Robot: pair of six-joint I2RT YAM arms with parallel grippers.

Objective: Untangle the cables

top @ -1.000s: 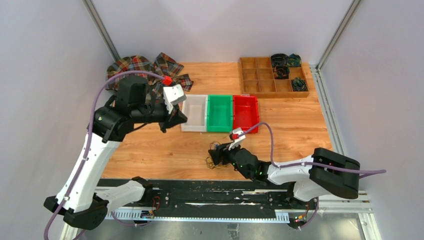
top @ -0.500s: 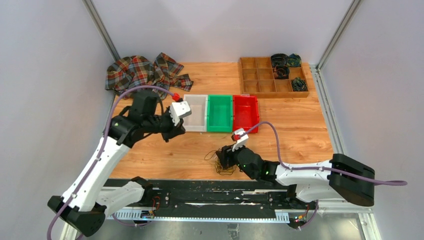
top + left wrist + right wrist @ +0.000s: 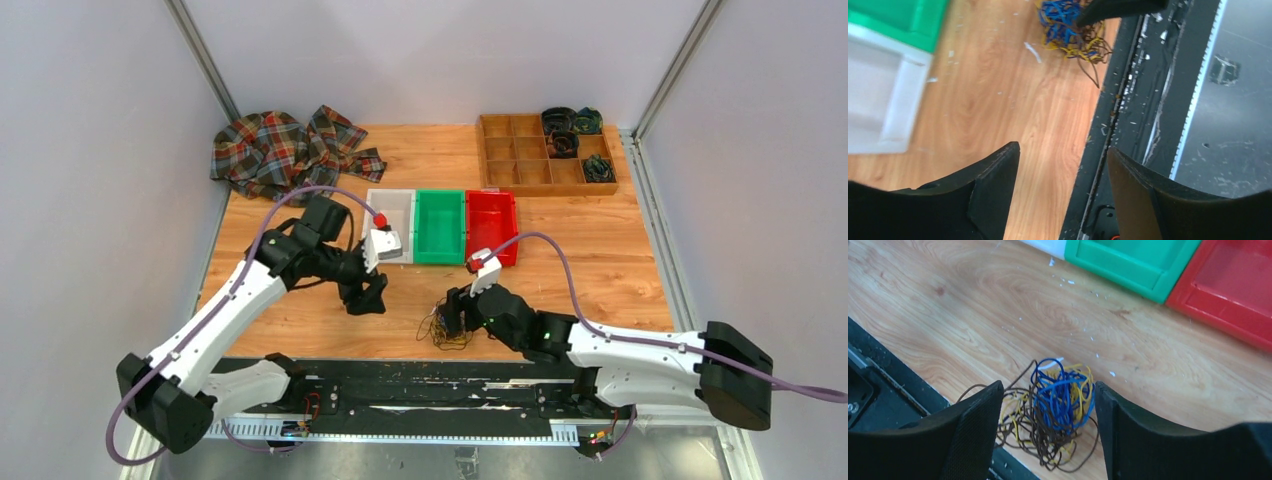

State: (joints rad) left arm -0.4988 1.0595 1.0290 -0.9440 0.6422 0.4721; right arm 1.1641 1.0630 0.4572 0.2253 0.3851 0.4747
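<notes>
Step in hand: approach, no grab made yet.
Cables (image 3: pixel 1055 407), a blue, yellow and brown tangle, lie on table (image 3: pixel 620 260) at near edge, in front of green bin (image 3: pixel 440 225).
Right gripper (image 3: pixel 1048 388) poised over tangle, jaws apart, straddling it, nothing clamped; contact with wires cannot be told.
Left gripper (image 3: pixel 1063 151) off to tangle's left, jaws apart, empty.
Next move likely calls for: right lowers and pinches one outer loop; left comes in, takes a different colour, and they pull apart.

Blue, yellow, brown cables (image 3: pixel 1062 401); plaid cloth (image 3: pixel 275 148)
</notes>
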